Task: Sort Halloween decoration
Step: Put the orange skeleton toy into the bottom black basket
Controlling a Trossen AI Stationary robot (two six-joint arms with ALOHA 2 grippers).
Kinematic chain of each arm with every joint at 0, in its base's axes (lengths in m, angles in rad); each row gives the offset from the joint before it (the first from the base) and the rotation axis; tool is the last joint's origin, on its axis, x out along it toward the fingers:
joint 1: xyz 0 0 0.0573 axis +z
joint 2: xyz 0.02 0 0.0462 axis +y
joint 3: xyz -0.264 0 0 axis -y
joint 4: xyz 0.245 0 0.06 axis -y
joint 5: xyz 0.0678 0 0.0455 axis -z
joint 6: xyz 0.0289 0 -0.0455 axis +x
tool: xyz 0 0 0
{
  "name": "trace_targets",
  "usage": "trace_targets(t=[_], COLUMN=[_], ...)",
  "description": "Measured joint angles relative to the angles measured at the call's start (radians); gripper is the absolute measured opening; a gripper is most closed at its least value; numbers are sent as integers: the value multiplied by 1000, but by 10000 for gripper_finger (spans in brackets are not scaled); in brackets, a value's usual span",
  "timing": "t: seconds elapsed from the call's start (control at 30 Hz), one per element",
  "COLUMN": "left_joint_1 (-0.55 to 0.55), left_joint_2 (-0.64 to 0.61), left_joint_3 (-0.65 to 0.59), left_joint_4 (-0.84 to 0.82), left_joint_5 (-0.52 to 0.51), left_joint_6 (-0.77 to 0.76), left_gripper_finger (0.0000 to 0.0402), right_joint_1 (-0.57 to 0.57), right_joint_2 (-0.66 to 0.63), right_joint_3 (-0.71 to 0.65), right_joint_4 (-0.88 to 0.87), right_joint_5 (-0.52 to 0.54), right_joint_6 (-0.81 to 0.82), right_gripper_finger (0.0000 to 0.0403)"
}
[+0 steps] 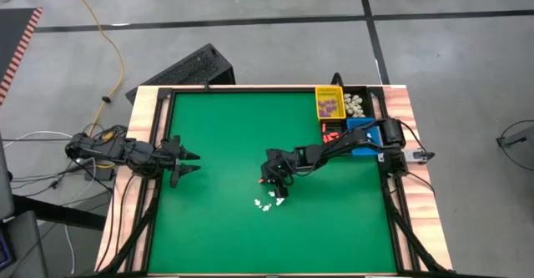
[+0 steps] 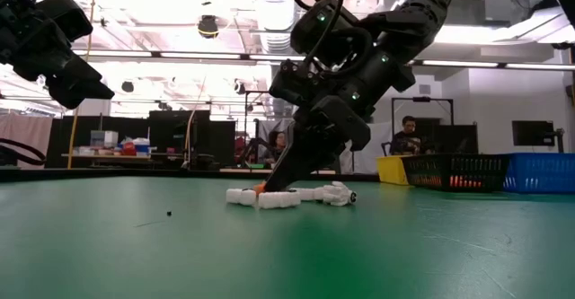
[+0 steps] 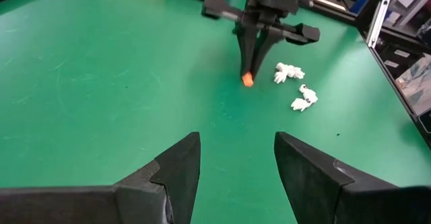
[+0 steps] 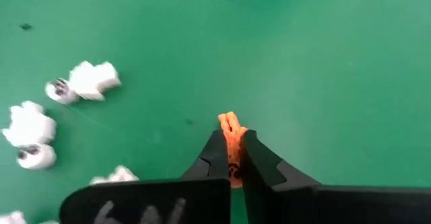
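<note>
The left gripper [image 1: 190, 163] hovers at the left side of the green table [image 1: 217, 228] with its fingers spread and nothing between them. Toward the middle, the right gripper [image 1: 273, 180] points down at the mat, its fingers pinched on an orange trinket [image 4: 232, 135]. Just beside it lie the white trinkets [image 1: 269, 201], loosely scattered. At the far right corner sit the yellow bin [image 1: 329, 103], a blue bin [image 1: 364, 124] and what seems a black bin [image 1: 332, 130] holding orange pieces.

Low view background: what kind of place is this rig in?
Likely a robotics lab or workshop: bare concrete floor, a green work table with sorting bins, and a person at a bench behind.
</note>
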Motion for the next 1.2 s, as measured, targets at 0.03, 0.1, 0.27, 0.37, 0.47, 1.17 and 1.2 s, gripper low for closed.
trace_targets(t=[0.03,0.1,0.27,0.37,0.47,1.17,1.2], left_joint_1=[0,0,0,0,0,0,0], left_joint_2=[0,0,0,0,0,0,0], left_joint_3=[0,0,0,0,0,0,0], left_joint_4=[0,0,-1,-9,-19,15,30], left_joint_5=[0,0,0,0,0,-90,-125], left_joint_6=[0,0,0,0,0,-144,-150], left_gripper_finger=[180,180,180,180,180,180,180], right_joint_1=[0,-9,-42,-63,-83,-106,-107], right_joint_2=[-14,-47,-163,-253,-348,-784,-791], right_joint_3=[-2,-2,-1,-1,-1,-174,-185], right_joint_4=[-8,-11,-93,-195,-318,-988,-988], right_joint_5=[19,34,93,168,265,659,663], right_joint_6=[5,13,33,46,80,815,825], right_gripper_finger=[26,25,24,23,23,16,16])
